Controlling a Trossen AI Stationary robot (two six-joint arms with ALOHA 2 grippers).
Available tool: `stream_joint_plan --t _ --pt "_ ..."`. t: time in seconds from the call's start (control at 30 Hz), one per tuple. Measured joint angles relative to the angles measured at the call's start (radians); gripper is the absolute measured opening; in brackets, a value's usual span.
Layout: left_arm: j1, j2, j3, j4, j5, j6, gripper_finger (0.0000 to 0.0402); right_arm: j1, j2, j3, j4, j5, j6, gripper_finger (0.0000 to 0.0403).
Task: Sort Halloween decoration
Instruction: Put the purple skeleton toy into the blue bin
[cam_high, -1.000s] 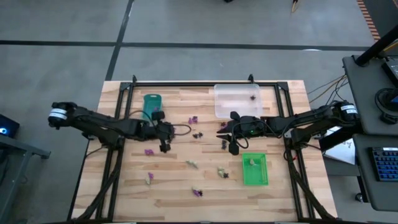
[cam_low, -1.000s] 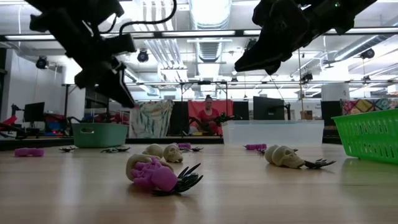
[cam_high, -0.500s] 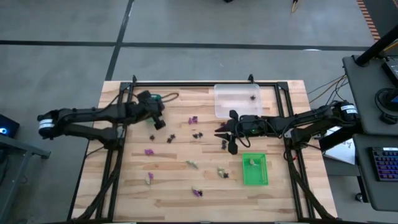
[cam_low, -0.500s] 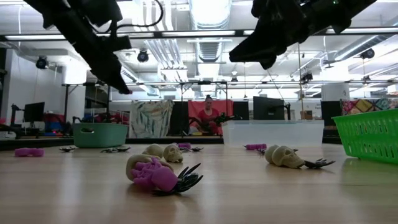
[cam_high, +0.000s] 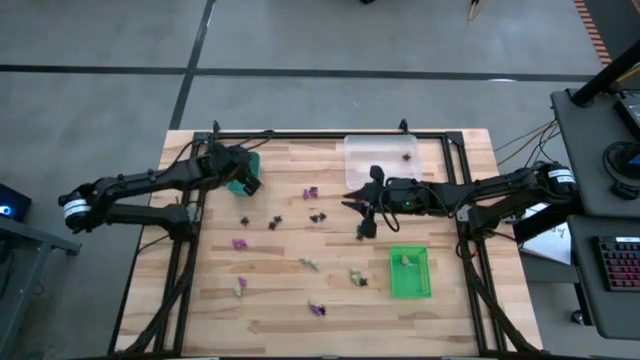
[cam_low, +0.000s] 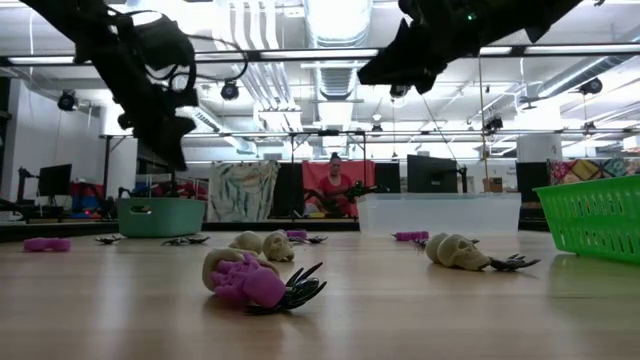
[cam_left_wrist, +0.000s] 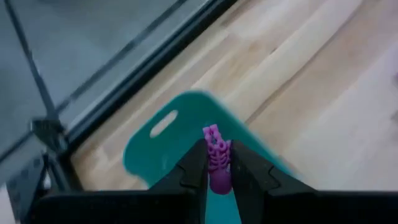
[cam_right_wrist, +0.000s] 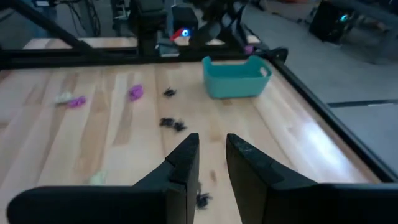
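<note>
Purple trinket (cam_left_wrist: 216, 163) pinched upright over teal; other trinkets (cam_high: 312, 264) scattered.

Even overhead light on the tabletop (cam_high: 330, 300), ceiling strip lights (cam_low: 335, 20) blown out in low view (arms silhouetted), left wrist view soft and blurred, glare streaks on wood in right wrist view

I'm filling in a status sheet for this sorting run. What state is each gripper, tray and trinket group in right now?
left gripper: shut on purple trinket, above the teal tray
right gripper: slightly open, empty, above the table
clear tray: one dark trinket inside
green tray: one pale trinket inside
loose trinkets: scattered on the table
</note>
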Motion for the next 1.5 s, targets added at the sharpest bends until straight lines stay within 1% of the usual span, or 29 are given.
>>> stream_joint_plan --t 0.1,0.2,0.47,0.8,1.23,1.5 --pt "0.033 0.009 -0.001 -0.039 0.043 -0.04 0.0036 -0.024 0.0 0.016 0.0 -0.001 -0.03 0.0073" --pt "0.041 0.026 0.001 -0.035 0.083 -0.046 0.0036 -0.051 0.0 0.026 0.002 0.0 -0.057 0.0073" --pt "0.097 0.129 0.005 -0.034 0.082 -0.039 0.0036 -0.105 0.0 0.029 -0.004 0.0 -0.065 0.0073" --pt "0.148 0.25 0.006 -0.017 0.081 -0.007 0.0036 -0.116 0.0 0.029 -0.009 -0.002 -0.065 0.0073" --pt "0.158 0.307 0.006 -0.005 0.079 0.0 0.0037 -0.116 0.0 0.029 -0.039 -0.002 -0.051 0.0073" --pt "0.158 0.311 0.006 -0.002 0.06 -0.002 0.0055 -0.116 0.0 0.029 -0.04 -0.011 -0.052 0.0073"
